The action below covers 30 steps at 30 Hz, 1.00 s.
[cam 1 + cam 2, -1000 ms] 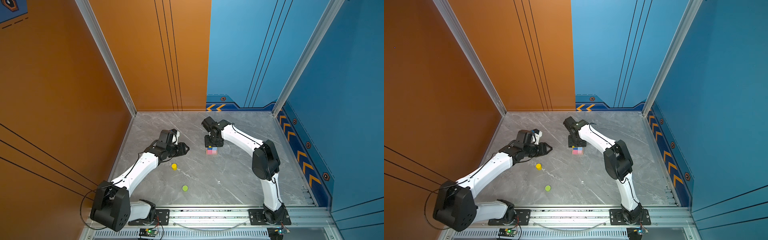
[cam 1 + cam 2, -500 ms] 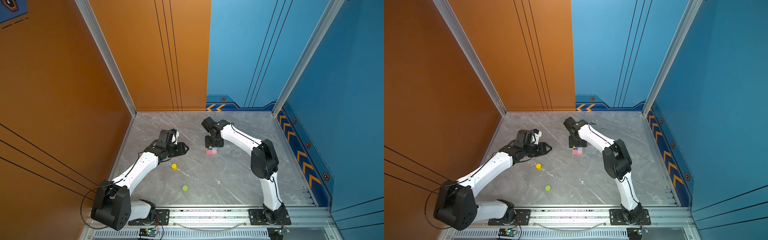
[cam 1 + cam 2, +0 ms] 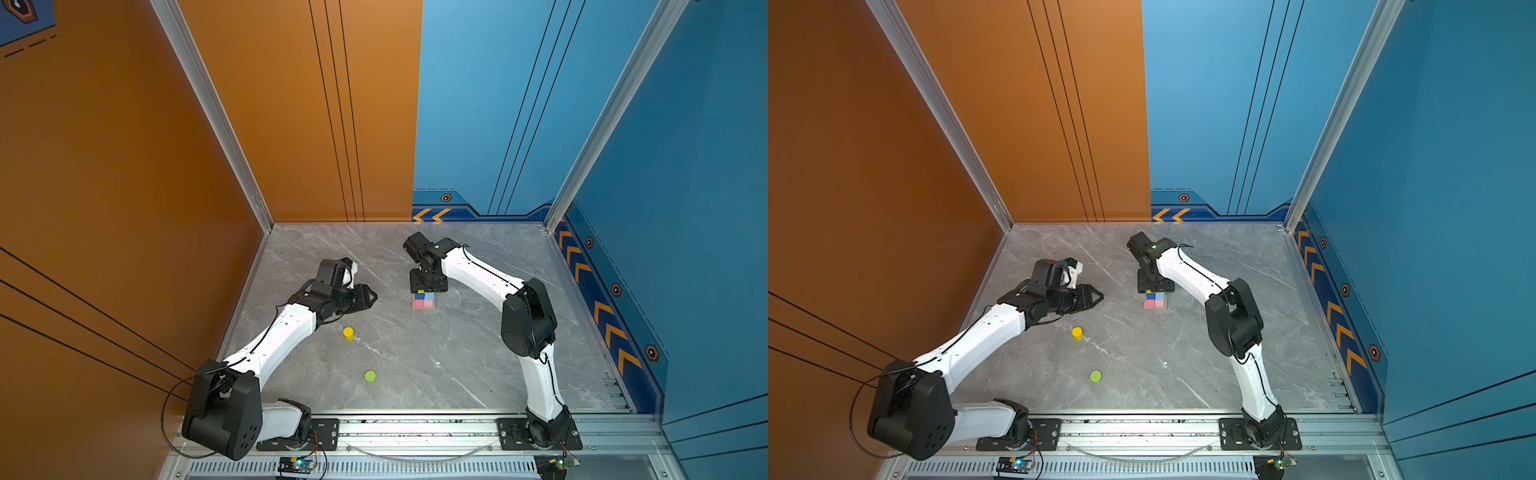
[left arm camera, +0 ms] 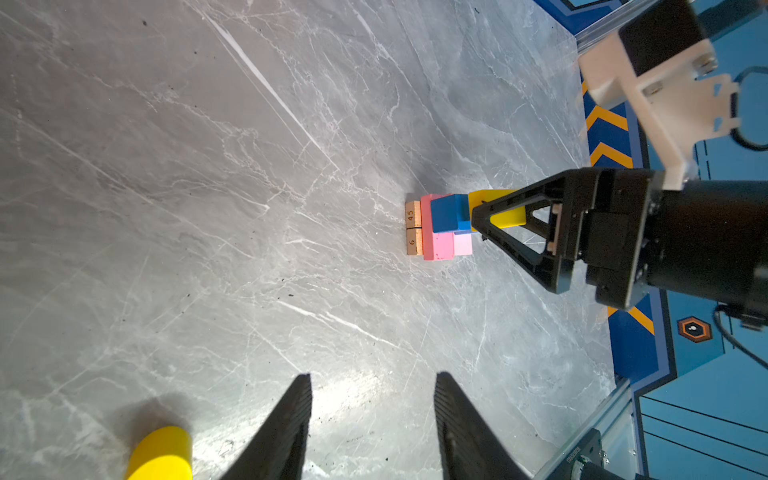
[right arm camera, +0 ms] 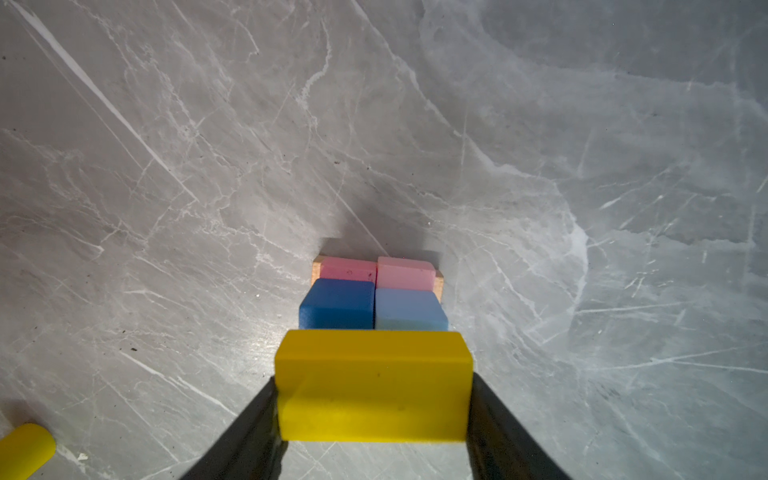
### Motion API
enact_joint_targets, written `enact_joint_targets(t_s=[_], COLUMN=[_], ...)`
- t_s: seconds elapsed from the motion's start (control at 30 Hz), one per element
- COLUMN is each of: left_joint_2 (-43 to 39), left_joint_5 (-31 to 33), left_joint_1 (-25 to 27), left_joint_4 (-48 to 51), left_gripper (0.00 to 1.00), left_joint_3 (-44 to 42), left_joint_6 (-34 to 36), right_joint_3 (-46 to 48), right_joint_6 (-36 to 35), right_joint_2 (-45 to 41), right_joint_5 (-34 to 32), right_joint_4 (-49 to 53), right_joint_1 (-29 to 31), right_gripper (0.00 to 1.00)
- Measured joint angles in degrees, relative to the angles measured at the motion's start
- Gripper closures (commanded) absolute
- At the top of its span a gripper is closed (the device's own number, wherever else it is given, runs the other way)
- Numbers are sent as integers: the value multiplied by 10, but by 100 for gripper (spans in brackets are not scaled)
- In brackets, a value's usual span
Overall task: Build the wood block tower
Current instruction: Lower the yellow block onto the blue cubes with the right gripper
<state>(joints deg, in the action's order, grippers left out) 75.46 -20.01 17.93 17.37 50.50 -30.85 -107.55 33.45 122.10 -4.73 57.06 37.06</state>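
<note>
**Over the half-built tower, a yellow brick held for placing**

Toward the back of the grey table (image 3: pixel 457 353) stands the tower (image 3: pixel 424 300). It has tan planks (image 4: pixel 413 226) lowest, pink bars (image 5: pixel 347 268) on them, then a dark-blue cube (image 5: pixel 336 303) and a light-blue cube (image 5: pixel 409 309) side by side.

The yellow brick (image 5: pixel 374 399) lies crosswise right at the cubes' tops. Whether it rests on them or hangs just above cannot be told. The right gripper (image 5: pixel 373 379) clamps the brick by its two short ends, jaws set wide to span its length.

The brick looks light and rigid, and its smooth paint could let it slide. Holding it by the ends leaves the flat underside free to seat. The cubes seem loose, so a sideways nudge might shift them.

Nearer the front, well apart from the tower, lie a yellow cylinder (image 3: pixel 348 333) and a lime-green cylinder (image 3: pixel 370 376). The left gripper (image 4: pixel 374 376) hovers near the yellow one, jaws parted and empty.
</note>
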Motion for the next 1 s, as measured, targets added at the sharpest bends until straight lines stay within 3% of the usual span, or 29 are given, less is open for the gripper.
enact_joint_targets(t_s=[1.0], left_joint_2=[0], left_joint_5=[0], left_joint_1=[0], left_joint_4=[0], left_gripper=[50], left_joint_3=[0], left_joint_6=[0], right_joint_3=[0], right_joint_6=[11], right_joint_2=[11], right_joint_5=[0], right_joint_4=[0], right_joint_1=[-4], right_gripper=[30])
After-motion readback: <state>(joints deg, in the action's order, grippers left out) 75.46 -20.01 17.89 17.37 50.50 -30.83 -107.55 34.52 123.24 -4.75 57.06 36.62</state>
